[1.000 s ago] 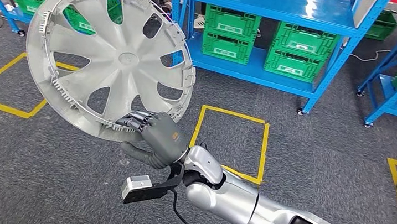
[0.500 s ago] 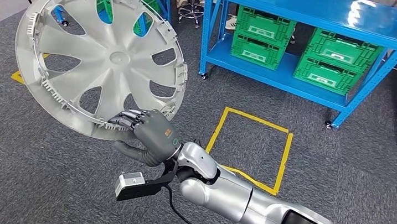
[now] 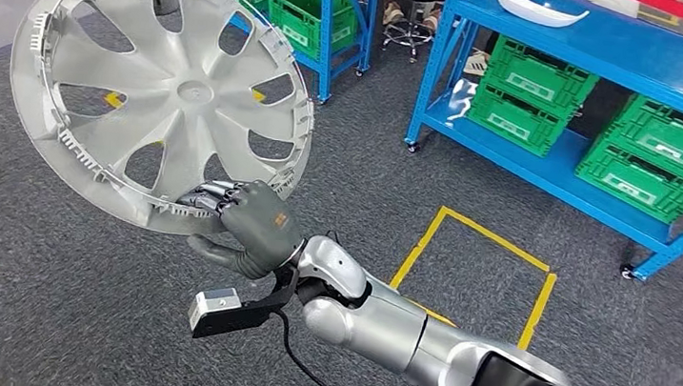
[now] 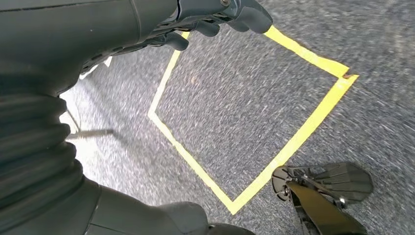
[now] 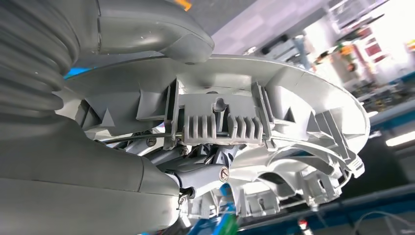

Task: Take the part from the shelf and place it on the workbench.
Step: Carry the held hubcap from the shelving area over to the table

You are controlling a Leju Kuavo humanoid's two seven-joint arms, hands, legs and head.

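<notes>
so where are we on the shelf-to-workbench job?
Done: the wheel cover is off the shelf. In hand: the right robot hand grips its lower rim, holding it above grey carpet. Left: placing it; no workbench is in sight. The left robot hand hangs empty, fingers curled.

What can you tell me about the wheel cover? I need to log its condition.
The wheel cover is a round, pale grey disc, plastic by its look, with broad spokes and teardrop openings around a small hub. Its inner side faces the head camera: clips and ribbed tabs line the rim, with a thin wire ring running through them. It is held up in the air, tilted, above the carpet. The right hand grips its lower rim, fingers inside. No cracks are visible.
</notes>
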